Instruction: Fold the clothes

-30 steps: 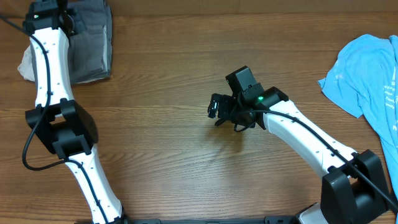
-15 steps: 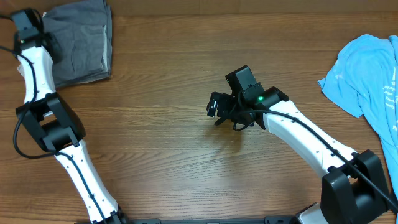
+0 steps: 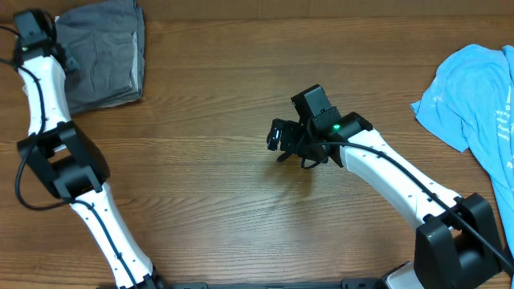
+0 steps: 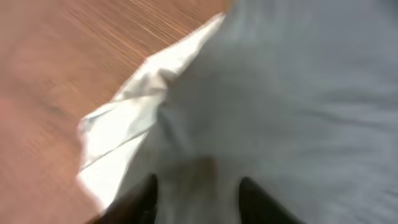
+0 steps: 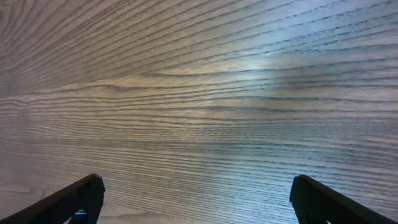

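Note:
The mid-grey shorts (image 3: pixel 100 56) lie folded at the far left corner of the table. My left gripper (image 3: pixel 34 26) is at their left edge. In the blurred left wrist view its fingers (image 4: pixel 196 196) are apart just above the grey cloth (image 4: pixel 292 99), and a pale beige cloth (image 4: pixel 118 137) sticks out from under it on the left. The light-blue T-shirt (image 3: pixel 482 96) lies spread at the right edge. My right gripper (image 3: pixel 277 138) hovers open and empty over bare wood mid-table, its fingers (image 5: pixel 196 183) wide apart.
The wooden table (image 3: pixel 217 201) runs across the whole view. My left arm (image 3: pixel 48 104) stretches up along the left edge. My right arm (image 3: pixel 393 181) reaches in from the lower right.
My left arm has swung left off the grey shorts to their left edge, uncovering them. It is moving fast now. The right arm has not moved.

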Robot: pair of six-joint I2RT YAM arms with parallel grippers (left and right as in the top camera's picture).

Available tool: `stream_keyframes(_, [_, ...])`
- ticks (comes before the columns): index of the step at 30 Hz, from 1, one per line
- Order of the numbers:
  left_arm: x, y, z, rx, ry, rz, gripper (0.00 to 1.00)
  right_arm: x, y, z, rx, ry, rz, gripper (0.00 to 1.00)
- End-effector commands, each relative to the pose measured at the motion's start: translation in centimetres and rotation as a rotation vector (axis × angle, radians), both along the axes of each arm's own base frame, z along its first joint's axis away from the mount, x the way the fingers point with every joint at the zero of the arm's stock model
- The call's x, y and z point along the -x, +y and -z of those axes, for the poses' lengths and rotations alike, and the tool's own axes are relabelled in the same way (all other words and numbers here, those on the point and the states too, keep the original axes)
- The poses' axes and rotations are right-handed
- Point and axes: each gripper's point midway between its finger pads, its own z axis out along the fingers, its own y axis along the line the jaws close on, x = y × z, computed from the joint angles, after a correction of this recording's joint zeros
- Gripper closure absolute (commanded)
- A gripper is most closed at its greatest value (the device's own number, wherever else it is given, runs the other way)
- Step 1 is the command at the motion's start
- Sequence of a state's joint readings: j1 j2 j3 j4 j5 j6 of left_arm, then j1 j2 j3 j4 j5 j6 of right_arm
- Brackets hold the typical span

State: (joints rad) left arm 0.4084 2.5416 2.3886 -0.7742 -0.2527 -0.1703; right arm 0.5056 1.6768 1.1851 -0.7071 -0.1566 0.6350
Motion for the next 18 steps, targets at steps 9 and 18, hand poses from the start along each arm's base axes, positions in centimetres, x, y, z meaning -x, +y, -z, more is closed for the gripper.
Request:
stream_keyframes(9, [4.8, -11.8, -23.2, 0.165, -0.325, 0.142, 0.00, 1.3, -1.1, -3.9, 0.055, -0.089, 0.078, 0.00])
stream_keyframes(18, [10.7, -25.9, -31.5, 0.472, -0.422, 0.549, 0.00, 7.5, -5.0, -15.1, 0.011, -0.343, 0.187, 0.00])
